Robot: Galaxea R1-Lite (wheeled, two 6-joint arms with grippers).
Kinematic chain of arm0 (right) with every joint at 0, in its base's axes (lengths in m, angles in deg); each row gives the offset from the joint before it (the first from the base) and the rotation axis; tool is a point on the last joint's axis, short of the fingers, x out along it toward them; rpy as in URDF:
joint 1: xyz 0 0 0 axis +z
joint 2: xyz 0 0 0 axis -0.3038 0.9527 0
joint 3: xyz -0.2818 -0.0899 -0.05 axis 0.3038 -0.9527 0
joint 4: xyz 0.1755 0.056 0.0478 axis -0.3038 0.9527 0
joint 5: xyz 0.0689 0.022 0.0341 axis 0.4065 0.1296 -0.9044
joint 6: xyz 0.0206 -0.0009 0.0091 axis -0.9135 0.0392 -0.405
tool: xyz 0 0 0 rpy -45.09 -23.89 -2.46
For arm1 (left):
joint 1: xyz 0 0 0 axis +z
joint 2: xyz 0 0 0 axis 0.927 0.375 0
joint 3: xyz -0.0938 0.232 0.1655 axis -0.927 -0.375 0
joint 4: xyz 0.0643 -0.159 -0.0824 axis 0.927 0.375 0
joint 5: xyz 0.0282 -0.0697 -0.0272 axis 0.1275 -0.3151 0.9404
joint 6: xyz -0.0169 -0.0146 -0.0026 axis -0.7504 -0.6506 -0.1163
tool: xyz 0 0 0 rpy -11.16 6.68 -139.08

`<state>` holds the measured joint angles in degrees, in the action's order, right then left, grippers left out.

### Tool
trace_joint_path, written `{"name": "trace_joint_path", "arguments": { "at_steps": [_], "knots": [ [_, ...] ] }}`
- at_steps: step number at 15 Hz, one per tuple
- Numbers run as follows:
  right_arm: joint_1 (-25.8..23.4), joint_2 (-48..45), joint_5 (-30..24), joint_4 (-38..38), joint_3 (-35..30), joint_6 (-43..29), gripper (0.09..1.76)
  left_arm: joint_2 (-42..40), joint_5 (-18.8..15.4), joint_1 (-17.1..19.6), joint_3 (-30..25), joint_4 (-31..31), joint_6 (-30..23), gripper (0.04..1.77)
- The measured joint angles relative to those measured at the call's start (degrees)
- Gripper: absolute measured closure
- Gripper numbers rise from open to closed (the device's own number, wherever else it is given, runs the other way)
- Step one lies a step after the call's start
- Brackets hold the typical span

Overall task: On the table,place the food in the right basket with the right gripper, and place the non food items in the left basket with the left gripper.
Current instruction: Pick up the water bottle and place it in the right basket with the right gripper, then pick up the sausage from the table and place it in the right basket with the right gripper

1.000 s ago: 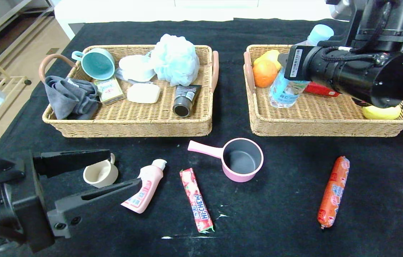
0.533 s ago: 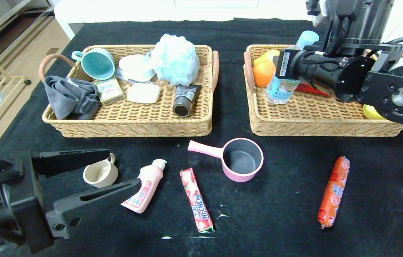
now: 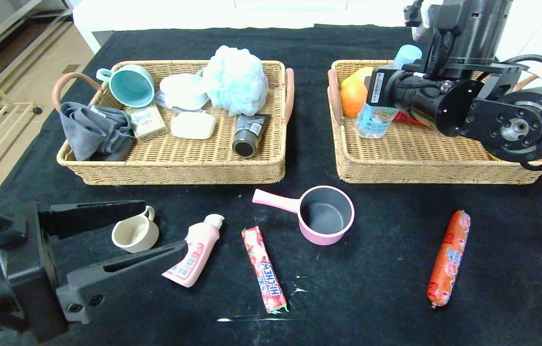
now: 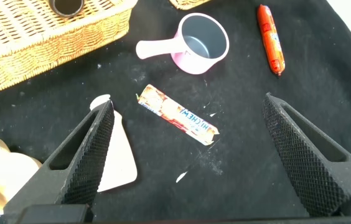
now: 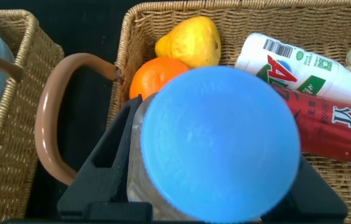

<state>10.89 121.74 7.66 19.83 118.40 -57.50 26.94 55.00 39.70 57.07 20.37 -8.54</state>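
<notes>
My right gripper is shut on the clear bottle with the pale blue cap and holds it tilted over the back left part of the right basket. My left gripper is open and empty well above the table, between the beige cup and the pink squeeze bottle. The Hi-Chew stick, the pink saucepan and the orange sausage lie on the cloth in front of the baskets. The left basket stands at the back left.
The left basket holds a teal mug, a grey cloth, a blue bath puff, soap and a dark tube. The right basket holds an orange, a yellow fruit, a white bottle and a red packet.
My right arm has swung back and left over the right basket, and the bottle now stands more upright. The left gripper has barely moved.
</notes>
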Motion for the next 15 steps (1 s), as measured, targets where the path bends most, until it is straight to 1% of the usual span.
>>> {"name": "trace_joint_path", "arguments": {
  "at_steps": [2,5,9,12,15],
  "knots": [
    [-0.11,0.17,0.05,0.00,0.00,0.02,0.73,-0.22,-0.05,0.00,-0.02,0.00,0.01,0.09],
    [-0.11,0.20,-0.02,-0.17,-0.17,0.02,0.54,-0.35,-0.13,-0.02,-0.04,-0.02,-0.02,0.09],
    [-0.09,-0.17,0.02,0.10,-0.78,0.09,0.38,-0.37,-0.13,-0.02,-0.17,-0.02,0.00,0.09],
    [0.44,-2.26,-0.06,0.49,-3.75,0.06,0.31,-0.37,-0.13,-0.02,-0.37,-0.07,0.41,0.09],
    [1.68,-6.31,-0.16,0.40,-9.53,-0.02,0.25,-0.37,-0.13,0.00,-0.41,-0.13,0.54,0.09]
  ]
}}
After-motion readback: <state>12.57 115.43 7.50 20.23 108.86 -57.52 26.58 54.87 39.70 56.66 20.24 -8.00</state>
